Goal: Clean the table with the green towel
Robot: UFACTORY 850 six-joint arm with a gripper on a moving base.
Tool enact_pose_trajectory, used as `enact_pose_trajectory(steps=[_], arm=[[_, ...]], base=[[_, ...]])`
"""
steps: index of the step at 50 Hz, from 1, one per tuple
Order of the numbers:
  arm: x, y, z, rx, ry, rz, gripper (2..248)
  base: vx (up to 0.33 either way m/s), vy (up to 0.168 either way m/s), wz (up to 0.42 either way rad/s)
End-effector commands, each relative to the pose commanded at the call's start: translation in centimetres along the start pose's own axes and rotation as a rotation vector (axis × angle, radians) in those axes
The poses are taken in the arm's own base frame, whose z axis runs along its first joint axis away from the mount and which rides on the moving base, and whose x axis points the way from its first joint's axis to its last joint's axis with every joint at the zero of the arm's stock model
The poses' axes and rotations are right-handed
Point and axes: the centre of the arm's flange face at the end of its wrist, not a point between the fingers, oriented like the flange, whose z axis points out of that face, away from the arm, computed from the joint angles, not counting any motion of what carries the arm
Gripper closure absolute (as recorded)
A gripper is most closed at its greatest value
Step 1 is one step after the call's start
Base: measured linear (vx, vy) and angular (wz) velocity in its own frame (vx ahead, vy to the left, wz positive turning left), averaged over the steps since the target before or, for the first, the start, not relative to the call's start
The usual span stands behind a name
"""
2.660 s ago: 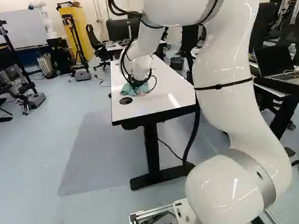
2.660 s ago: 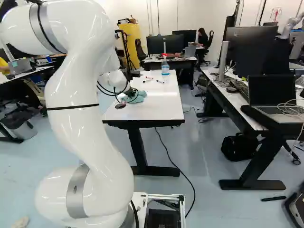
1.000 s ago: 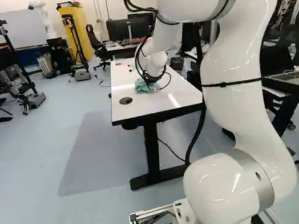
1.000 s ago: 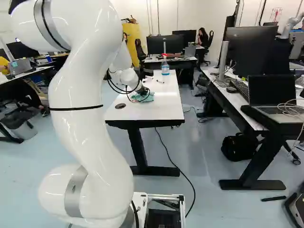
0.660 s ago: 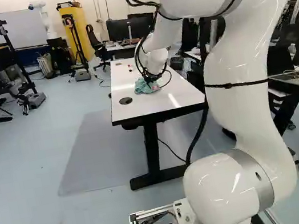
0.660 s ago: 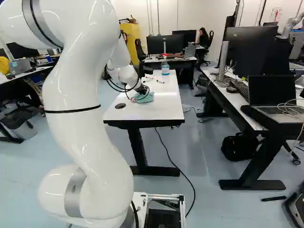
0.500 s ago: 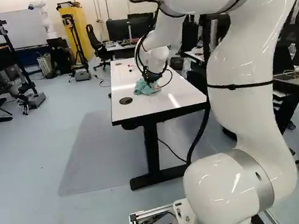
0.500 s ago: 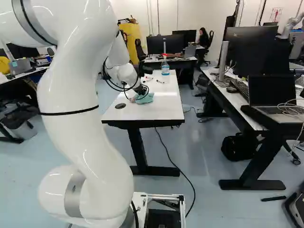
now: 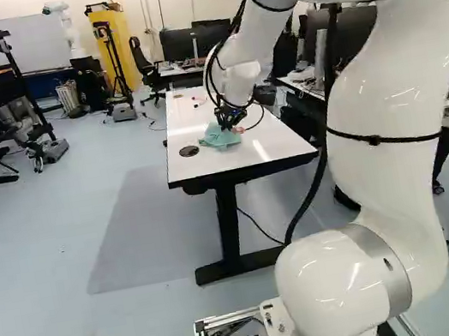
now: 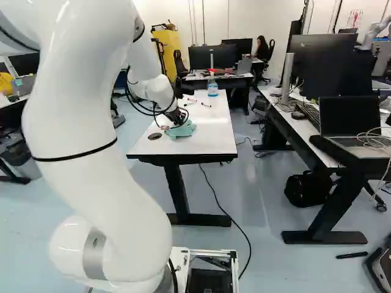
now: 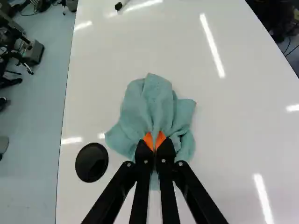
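In the left base view my gripper (image 9: 226, 124) reaches down to the green towel (image 9: 218, 139), on the white table (image 9: 206, 162). The wrist view shows the gripper (image 11: 154, 140) with its orange-tipped fingers together, pinching a fold of the towel (image 11: 152, 100). The cloth lies bunched on the tabletop, spreading ahead of the fingers and to both sides. Some of it is hidden under them.
A round black disc (image 11: 91, 162) sits in the tabletop beside the towel. Farther along the table are markers (image 10: 206, 105) and a clear bottle (image 10: 212, 88) with a red top. A desk with monitors (image 10: 321, 64) and a laptop (image 10: 349, 119) stands to the right.
The gripper and towel have shifted a little along the table toward the base. My upper arm has swung right in the left base view and left in the right one. The base has not moved.
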Motion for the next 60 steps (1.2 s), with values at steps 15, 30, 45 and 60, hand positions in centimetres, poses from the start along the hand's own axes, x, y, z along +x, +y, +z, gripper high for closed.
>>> enact_pose_trajectory(steps=[15, 30, 45, 60], arm=[[-1.5, 0.1, -3.1, 0.009, -0.048, -0.002, 226], [-2.7, -0.2, -5.8, 0.023, -0.082, -0.011, 226], [-2.4, -0.5, -7.7, 0.035, -0.068, -0.015, 226], [-1.8, -0.5, -9.6, 0.043, -0.029, -0.013, 226]], base=[[0.000, 0.000, 0.000], [0.000, 0.000, 0.000], [0.000, 0.000, 0.000], [0.000, 0.000, 0.000]])
